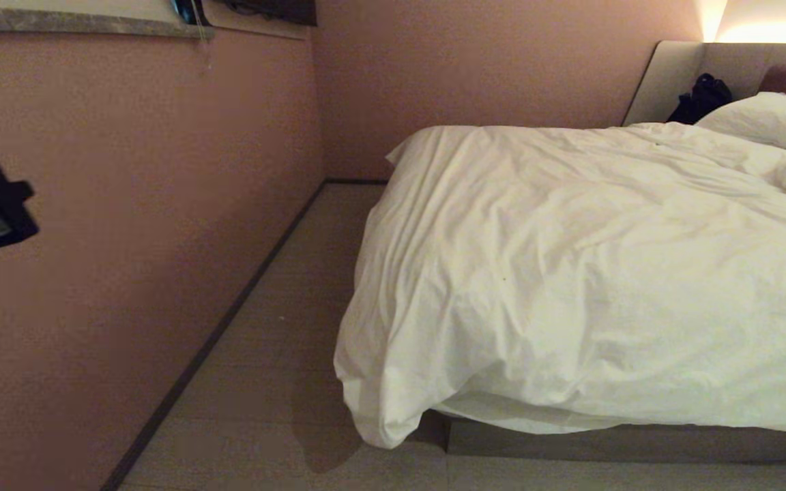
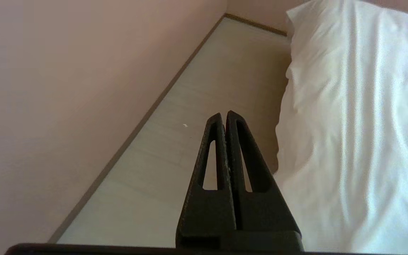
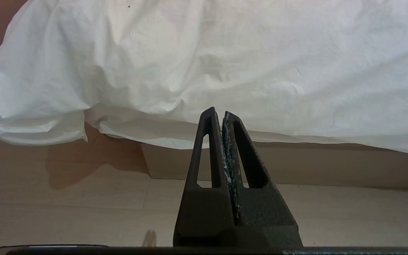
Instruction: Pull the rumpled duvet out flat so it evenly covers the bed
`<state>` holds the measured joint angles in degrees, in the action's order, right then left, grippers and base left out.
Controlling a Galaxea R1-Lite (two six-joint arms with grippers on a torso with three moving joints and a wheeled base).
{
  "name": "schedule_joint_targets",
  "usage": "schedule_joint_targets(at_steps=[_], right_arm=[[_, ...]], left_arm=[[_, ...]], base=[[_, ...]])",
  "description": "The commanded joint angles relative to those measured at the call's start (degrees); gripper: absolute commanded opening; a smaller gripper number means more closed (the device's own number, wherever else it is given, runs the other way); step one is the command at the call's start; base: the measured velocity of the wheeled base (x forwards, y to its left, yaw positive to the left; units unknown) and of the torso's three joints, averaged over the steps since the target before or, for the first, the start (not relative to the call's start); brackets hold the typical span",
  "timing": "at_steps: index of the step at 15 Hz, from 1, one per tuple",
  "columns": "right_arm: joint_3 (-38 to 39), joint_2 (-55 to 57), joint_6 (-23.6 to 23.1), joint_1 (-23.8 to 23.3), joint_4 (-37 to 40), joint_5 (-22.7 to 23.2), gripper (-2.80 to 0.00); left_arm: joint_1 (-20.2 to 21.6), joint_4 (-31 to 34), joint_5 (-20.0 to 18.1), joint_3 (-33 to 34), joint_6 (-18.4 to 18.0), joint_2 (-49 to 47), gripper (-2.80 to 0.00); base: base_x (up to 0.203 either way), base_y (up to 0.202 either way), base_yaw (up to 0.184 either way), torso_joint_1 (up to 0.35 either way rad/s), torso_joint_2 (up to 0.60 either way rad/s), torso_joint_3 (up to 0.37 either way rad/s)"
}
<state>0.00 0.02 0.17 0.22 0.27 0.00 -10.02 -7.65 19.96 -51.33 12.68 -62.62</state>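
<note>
The duvet (image 1: 570,273) droops over the bed (image 1: 625,443) corner; left gripper (image 2: 224,117) beside it, pressed together, empty; it should reopen, then pinch that corner deep.

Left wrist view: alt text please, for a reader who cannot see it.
The left gripper, shut and empty, points along a strip of floor between a pinkish wall and the white duvet hanging over the bed's side.

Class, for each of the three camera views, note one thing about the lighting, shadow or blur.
Head view: warm glow in the top right corner above the headboard; the duvet casts a shadow on the floor. Left wrist view: the duvet looks streaked and soft. Right wrist view: even light, with a shadow under the duvet's hanging corner.
</note>
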Motion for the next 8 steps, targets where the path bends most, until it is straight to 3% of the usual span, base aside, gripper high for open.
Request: schedule_joint_targets(at_steps=[1,6,8], right_arm=[[0.0,-0.02,0.01,0.04,0.0,-0.06,-2.8],[0.0,-0.02,0.01,0.04,0.0,0.0,-2.8],[0.0,-0.02,0.01,0.04,0.0,0.0,-2.8]], left_arm=[[0.73,6.45,-0.25,3.53,0.06,15.57,-2.8],[1.14,22.17,-0.92,12.59,-0.01,37.71,-2.8],[1.03,26.38,-3.1,13.99,-0.11,44.57,-2.8]], base=[[0.0,0.0,0.0,0.0,0.0,0.0],[0.0,0.0,0.0,0.0,0.0,0.0],[0.0,0.0,0.0,0.0,0.0,0.0]])
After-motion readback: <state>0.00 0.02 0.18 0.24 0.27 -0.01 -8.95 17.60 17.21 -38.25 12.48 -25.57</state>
